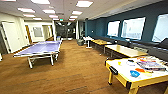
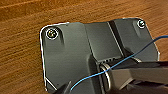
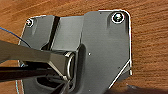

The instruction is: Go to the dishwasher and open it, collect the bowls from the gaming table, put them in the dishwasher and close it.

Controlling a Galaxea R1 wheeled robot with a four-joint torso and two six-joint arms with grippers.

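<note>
Head view: big open room, brown wood-look floor (image 1: 75, 72), teal wall (image 1: 100, 26) on the right with bright windows (image 1: 133, 27) blown out to white. Largest item is a blue ping-pong table (image 1: 41, 48) left of centre, far half hard to read. Gaming table (image 1: 132, 75) sits at lower right: white top, yellow frame, black corners, cut off by the right and bottom edges so only its near end and part of the top are visible. On it: a stack of colourful flat game boxes (image 1: 150, 65) toward the far side, a blue round thing (image 1: 135, 73) near the front edge, an orange item (image 1: 140, 70) just behind it; both too blurred to confirm as bowls, can't tell shape or count. A small yellow item (image 1: 119, 63) near the far-left corner, also unclear. Row of wood-topped tables (image 1: 125, 50) runs along the wall behind it, receding to a white table (image 1: 88, 38). Wrist views look down on floor, each mostly covered by the robot's own dark plate; a thin blue cable (image 2: 120, 62) crosses the left one. Gripper fingers can't be made out on either arm, so open or closed: cannot tell
</note>
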